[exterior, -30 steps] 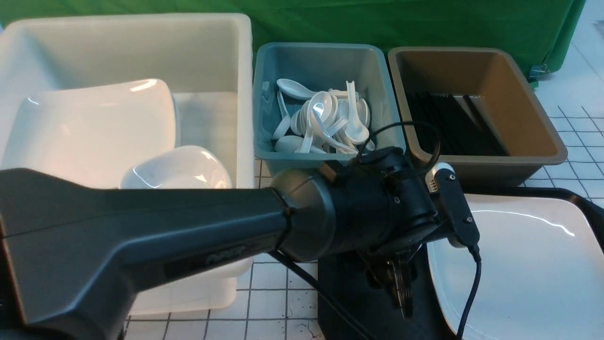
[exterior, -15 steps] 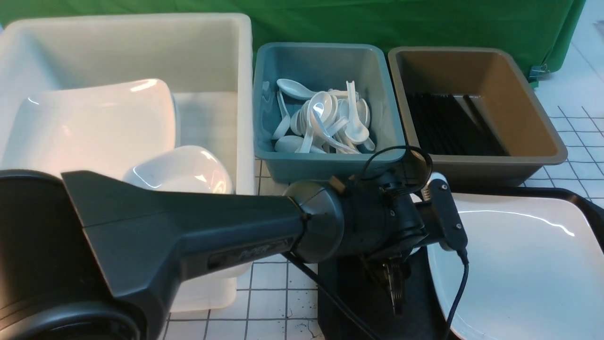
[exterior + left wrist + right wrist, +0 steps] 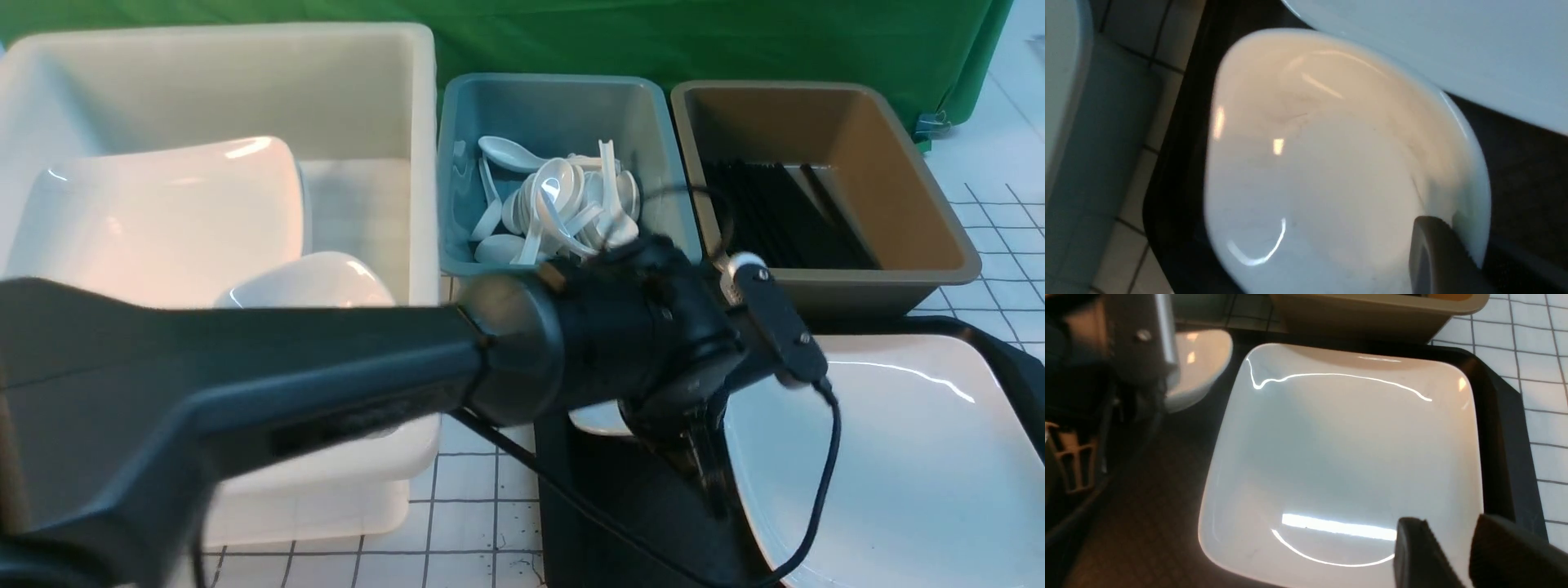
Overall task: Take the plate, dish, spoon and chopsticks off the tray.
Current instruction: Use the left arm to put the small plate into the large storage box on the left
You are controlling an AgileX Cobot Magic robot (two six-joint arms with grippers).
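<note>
The left gripper [image 3: 709,486] is closed on the rim of the small white dish [image 3: 1323,163]: the left wrist view shows one grey finger [image 3: 1433,249] inside the bowl, hard against its edge, while the other finger is hidden behind the rim. The dish sits at the far left corner of the black tray [image 3: 620,506], just beside the large white plate [image 3: 882,474], and the blur hides whether it rests on the tray or is clear of it. The plate lies flat on the tray and fills most of its right part. Over the plate's near right edge the right gripper [image 3: 1461,555] has its fingers [image 3: 1414,555] partly apart, one over the plate's inside and one over the tray's rim. Whether they press on the plate cannot be told. Beyond the tray stand a teal bin [image 3: 563,106] heaped with white spoons [image 3: 563,204] and a brown bin [image 3: 882,139] holding black chopsticks [image 3: 775,220]. To the left, a white tub [image 3: 367,90] holds another large plate [image 3: 163,220] and another small dish [image 3: 310,286].
</note>
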